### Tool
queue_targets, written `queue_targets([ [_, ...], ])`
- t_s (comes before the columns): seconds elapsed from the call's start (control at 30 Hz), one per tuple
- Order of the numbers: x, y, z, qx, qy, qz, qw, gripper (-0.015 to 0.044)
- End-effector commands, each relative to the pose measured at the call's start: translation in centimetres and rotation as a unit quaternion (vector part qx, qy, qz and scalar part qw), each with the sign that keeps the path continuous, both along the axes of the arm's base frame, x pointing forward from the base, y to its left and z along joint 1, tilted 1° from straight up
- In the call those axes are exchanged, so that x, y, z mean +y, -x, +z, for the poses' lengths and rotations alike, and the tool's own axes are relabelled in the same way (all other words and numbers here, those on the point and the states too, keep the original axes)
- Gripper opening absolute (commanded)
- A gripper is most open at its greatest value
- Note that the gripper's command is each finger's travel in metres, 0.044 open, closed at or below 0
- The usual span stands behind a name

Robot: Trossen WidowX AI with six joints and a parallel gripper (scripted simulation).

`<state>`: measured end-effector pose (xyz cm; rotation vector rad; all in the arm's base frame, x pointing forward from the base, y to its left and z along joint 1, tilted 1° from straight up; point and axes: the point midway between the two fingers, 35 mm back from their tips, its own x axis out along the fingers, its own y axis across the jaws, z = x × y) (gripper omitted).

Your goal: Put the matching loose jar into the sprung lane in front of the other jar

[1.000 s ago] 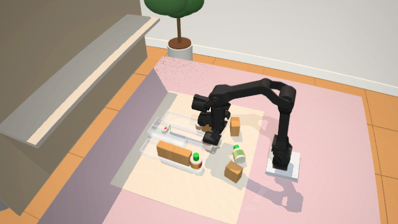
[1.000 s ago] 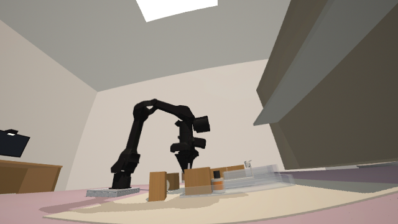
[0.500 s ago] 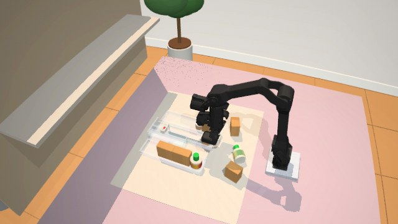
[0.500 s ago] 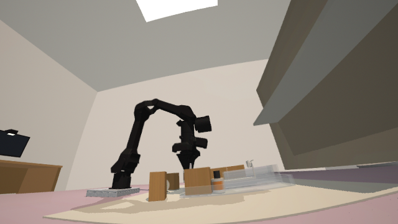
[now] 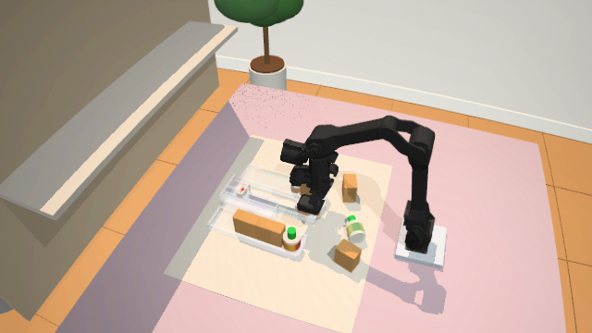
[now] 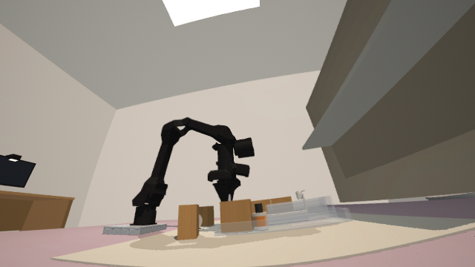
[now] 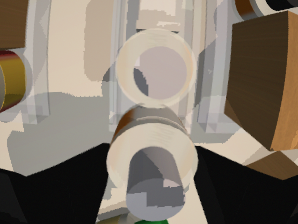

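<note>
Gripper [image 7: 152,192], approx. half open, clamps cream-lidded jar [image 7: 152,156] just in front of matching jar [image 7: 156,67] in clear lane [image 5: 259,191].

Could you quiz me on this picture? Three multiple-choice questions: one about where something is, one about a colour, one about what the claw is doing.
1. Where does the green-capped jar outside the trays lie?
A. on the beige mat
B. on the shelf
C. by the plant pot

2. What colour is the lid of the jar in the gripper?
A. red
B. cream
C. black

3. The gripper is
A. wide open, empty
B. shut on the jar
C. out of sight

Answers: 1 A, it lies tipped on the mat; 2 B, the wrist view shows a cream lid; 3 B, the fingers flank the jar.
</note>
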<state>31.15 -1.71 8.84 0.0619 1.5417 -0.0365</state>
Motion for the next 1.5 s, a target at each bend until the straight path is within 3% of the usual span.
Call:
queue_targets([
  [0.0,-0.1,-0.8,0.1,-0.009,0.002,-0.002,1.0,0.0],
  [1.47,-0.2,-2.8,0.3,-0.01,0.002,-0.002,1.0,0.0],
])
